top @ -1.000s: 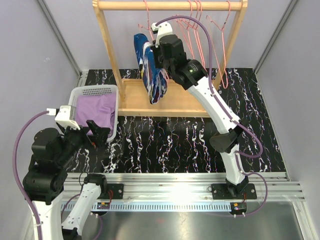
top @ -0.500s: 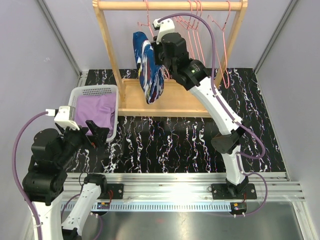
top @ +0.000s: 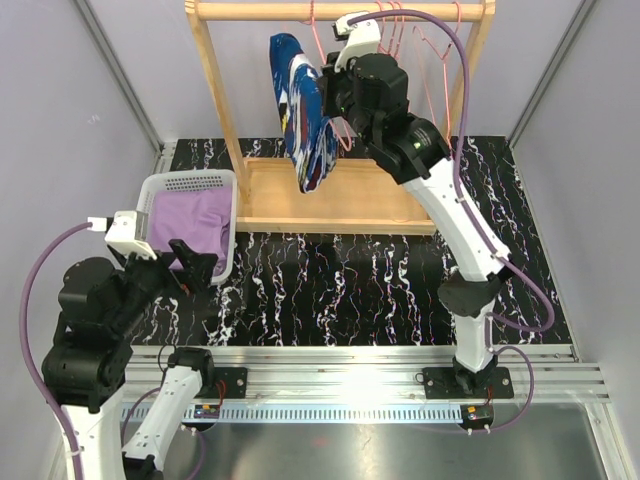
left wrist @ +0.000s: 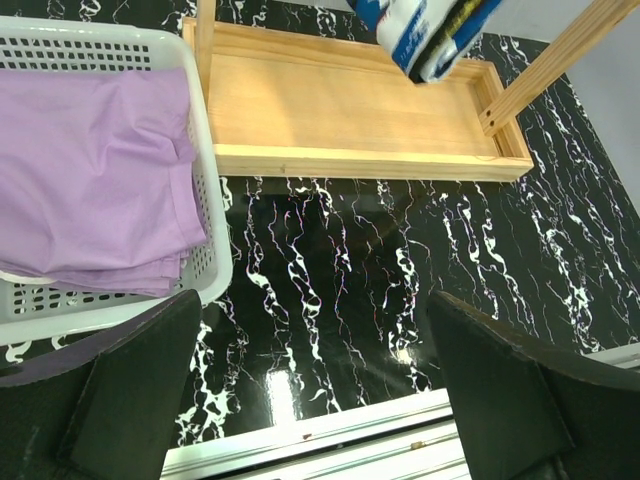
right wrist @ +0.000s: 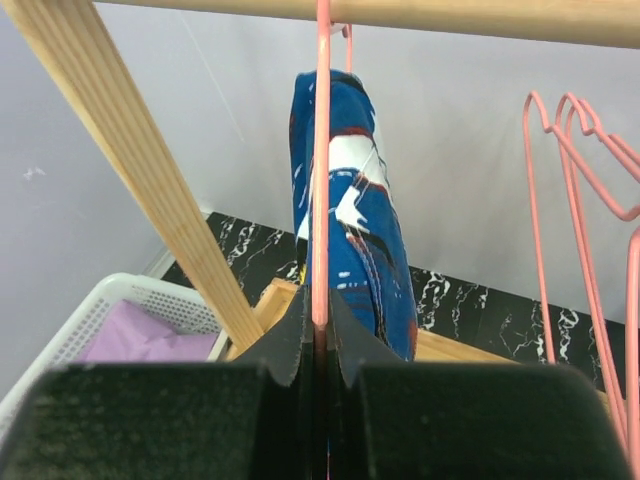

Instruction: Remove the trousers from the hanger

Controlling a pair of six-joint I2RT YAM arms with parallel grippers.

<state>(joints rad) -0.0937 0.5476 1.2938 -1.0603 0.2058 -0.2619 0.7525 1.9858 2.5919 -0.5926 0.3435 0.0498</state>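
Observation:
The dark blue splashed trousers (top: 303, 110) hang draped over a pink hanger (right wrist: 321, 160) that my right gripper (top: 335, 95) is shut on, high up by the wooden rail (top: 260, 11). In the right wrist view the trousers (right wrist: 355, 220) hang just beyond the pinched wire. The lilac trousers (top: 195, 222) lie folded in the white basket (top: 190, 181); they also show in the left wrist view (left wrist: 90, 180). My left gripper (top: 190, 262) is open and empty, high above the table by the basket's near corner.
Several empty pink hangers (top: 430, 60) hang on the rail to the right. The wooden rack has slanted side posts (top: 215, 90) and a tray base (top: 330, 200). Grey walls close in on both sides. The metal rail (top: 350, 365) runs along the near edge.
My right gripper has risen and shifted right, carrying the hanger with the blue trousers up toward the rail. The left arm has stayed put.

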